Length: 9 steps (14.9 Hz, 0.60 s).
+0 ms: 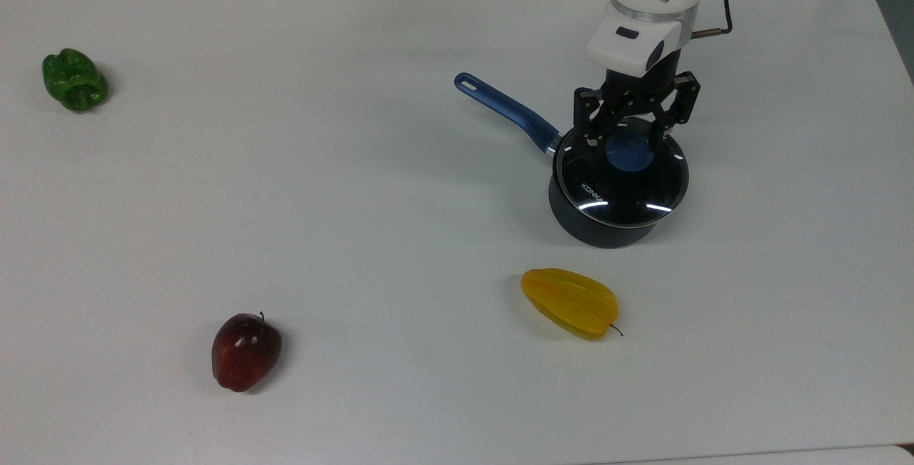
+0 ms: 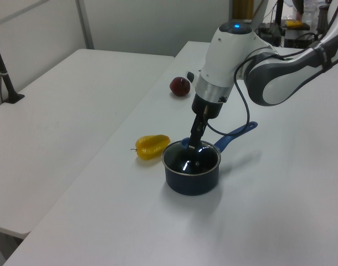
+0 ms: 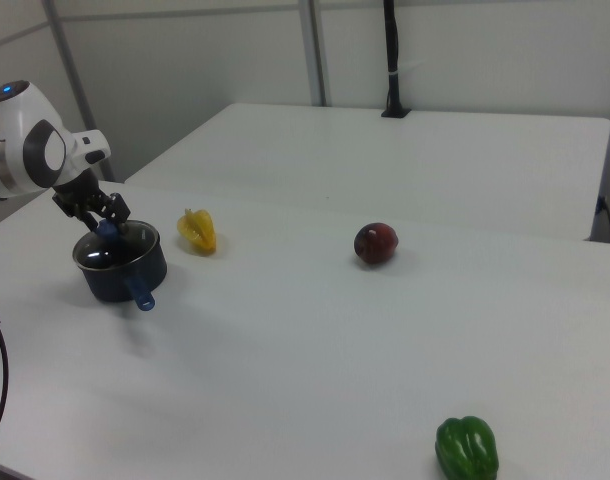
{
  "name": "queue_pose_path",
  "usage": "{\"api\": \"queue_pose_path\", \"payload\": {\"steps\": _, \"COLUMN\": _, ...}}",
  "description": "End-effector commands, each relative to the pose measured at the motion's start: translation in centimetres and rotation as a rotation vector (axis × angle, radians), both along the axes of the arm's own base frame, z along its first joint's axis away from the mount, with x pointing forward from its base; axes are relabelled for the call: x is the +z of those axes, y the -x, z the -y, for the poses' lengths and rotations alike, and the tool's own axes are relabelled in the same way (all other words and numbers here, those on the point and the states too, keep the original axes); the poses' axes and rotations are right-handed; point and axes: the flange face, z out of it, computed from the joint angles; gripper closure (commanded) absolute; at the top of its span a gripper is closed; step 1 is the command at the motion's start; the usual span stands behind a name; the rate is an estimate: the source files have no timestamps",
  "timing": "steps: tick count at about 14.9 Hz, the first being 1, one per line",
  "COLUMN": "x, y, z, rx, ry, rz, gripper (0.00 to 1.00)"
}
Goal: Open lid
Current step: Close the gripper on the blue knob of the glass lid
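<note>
The lid (image 1: 620, 178) is seated flat on the saucepan (image 1: 603, 226), its blue knob (image 1: 630, 151) at centre. The gripper (image 1: 627, 138) is lowered over that knob, fingers still open but closing on its two sides, evidently so the lid can be lifted straight off.

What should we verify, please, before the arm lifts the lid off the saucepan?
1. Tool centred over the blue knob: ok, its fingers stand on either side of the knob in the top view.
2. Fingers closed firmly on the knob: not yet; they are near its edges, but still open and closing.
3. Lid seated flat on the saucepan: ok, not yet lifted.
4. Saucepan handle clear of the tool: ok, it points to the top view's left, away from the fingers.
5. Nearby items out of the way: ok, the yellow starfruit lies apart from the pan, and the apple and green pepper are far off.
</note>
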Motion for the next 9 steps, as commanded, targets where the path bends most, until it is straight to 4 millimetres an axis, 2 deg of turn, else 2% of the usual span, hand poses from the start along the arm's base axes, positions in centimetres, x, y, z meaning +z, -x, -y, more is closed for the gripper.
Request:
{"api": "queue_pose_path", "payload": {"steps": 1, "x": 0.2, "y": 0.0, "z": -0.4, "rx": -0.018, "ry": -0.003, "rz": 0.025, "gripper": 0.41}}
{"api": "queue_pose_path", "payload": {"steps": 3, "x": 0.4, "y": -0.1, "z": -0.3, "rx": -0.025, "ry": -0.005, "rz": 0.026, "gripper": 0.55}}
{"api": "queue_pose_path", "payload": {"steps": 5, "x": 0.6, "y": 0.0, "z": -0.3, "rx": -0.026, "ry": -0.005, "rz": 0.026, "gripper": 0.63}}
{"api": "queue_pose_path", "payload": {"steps": 9, "x": 2.4, "y": 0.4, "z": -0.2, "rx": -0.033, "ry": -0.019, "rz": 0.032, "gripper": 0.64}}
